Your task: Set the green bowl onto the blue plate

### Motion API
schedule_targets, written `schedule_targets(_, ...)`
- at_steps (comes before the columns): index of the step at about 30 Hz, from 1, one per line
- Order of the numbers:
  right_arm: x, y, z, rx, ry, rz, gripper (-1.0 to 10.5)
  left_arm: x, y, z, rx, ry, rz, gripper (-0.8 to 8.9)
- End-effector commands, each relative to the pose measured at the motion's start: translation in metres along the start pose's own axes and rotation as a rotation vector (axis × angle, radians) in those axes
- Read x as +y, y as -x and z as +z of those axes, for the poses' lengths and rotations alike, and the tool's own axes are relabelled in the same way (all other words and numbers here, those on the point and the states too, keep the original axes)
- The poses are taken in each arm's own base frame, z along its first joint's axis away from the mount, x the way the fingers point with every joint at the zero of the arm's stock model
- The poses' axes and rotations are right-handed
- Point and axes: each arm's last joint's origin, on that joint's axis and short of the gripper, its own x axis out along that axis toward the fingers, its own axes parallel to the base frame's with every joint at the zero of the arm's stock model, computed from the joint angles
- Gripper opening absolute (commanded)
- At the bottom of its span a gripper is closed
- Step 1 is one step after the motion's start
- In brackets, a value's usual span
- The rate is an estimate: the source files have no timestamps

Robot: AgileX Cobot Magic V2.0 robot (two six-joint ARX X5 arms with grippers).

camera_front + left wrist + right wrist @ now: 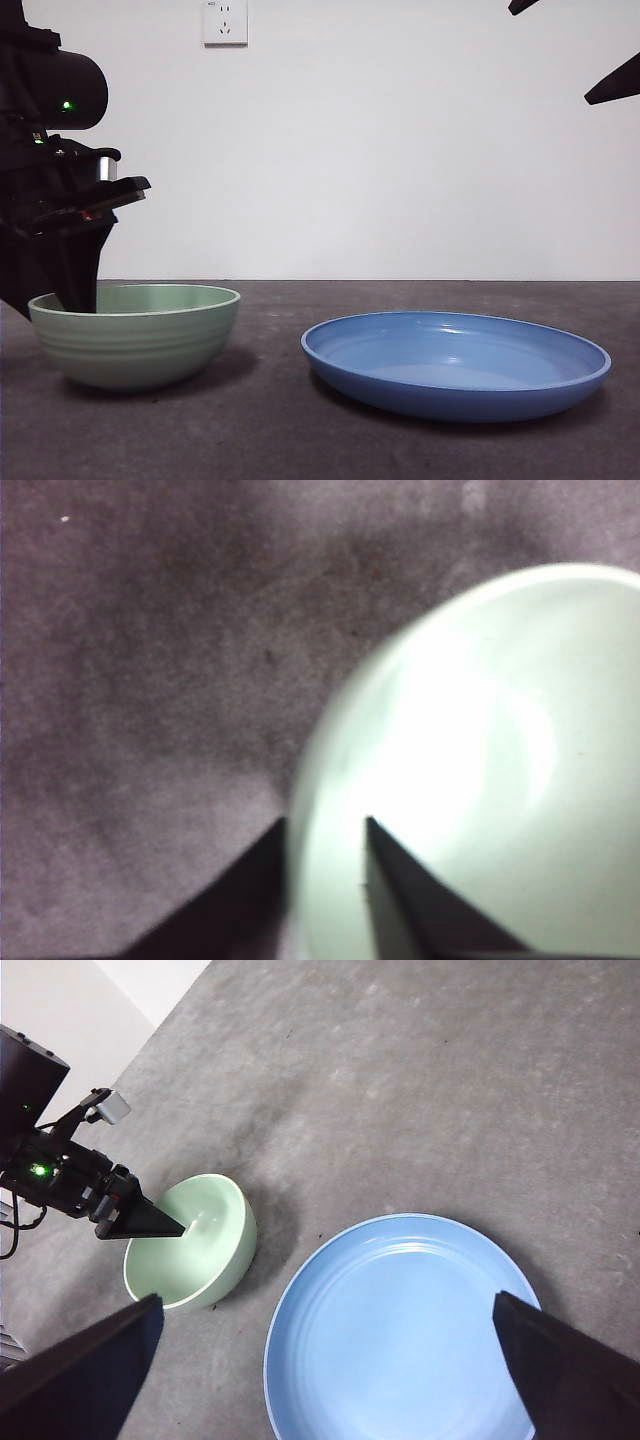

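We've got the left gripper [325, 825] straddling the green bowl's [135, 335] rim, jaws narrow but not visibly clamped (setting up a lift), bowl on table beside the blue plate [455, 362]; right gripper [325, 1360] hangs wide open above the plate.

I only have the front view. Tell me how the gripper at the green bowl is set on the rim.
Observer: The left gripper straddles the green bowl's rim, one jaw inside, one outside, a gap on each side of the wall.
Operator: Report where the other arm is.
Observer: The right gripper hangs high above the blue plate, jaws wide apart.
Operator: Check the plate for anything on it.
Observer: From above, the plate's inside is bare.
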Motion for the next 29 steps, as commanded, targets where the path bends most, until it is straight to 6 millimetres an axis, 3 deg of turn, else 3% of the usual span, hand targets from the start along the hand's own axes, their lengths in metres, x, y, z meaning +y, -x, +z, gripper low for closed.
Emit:
schedule_targets(1, 0.002, 0.001, 0.005, -0.014, 0.024, 0.007, 6.6, -0.001, 0.001, 0.005, -0.011, -0.021, 0.001, 0.13)
schedule_targets(9, 0.002, 0.001, 0.005, -0.013, 0.023, 0.008, 6.6, -0.002, 0.004, 0.009, -0.031, -0.024, 0.005, 0.15)
schedule_targets(15, 0.002, 0.001, 0.005, -0.014, 0.024, 0.008, 6.6, -0.013, 0.022, 0.027, -0.105, 0.038, -0.014, 0.15)
schedule_targets(18, 0.002, 0.001, 0.005, -0.015, 0.024, 0.008, 6.6, -0.031, 0.032, 0.036, -0.149, 0.029, -0.04, 0.15)
schedule_targets(23, 0.003, 0.001, 0.007, -0.033, 0.037, 0.011, 6.6, -0.076, 0.041, 0.045, -0.195, -0.062, -0.103, 0.15)
schedule_targets(29, 0.004, 0.001, 0.01, -0.066, 0.059, 0.019, 6.6, -0.131, 0.023, 0.051, -0.164, -0.189, -0.159, 0.15)
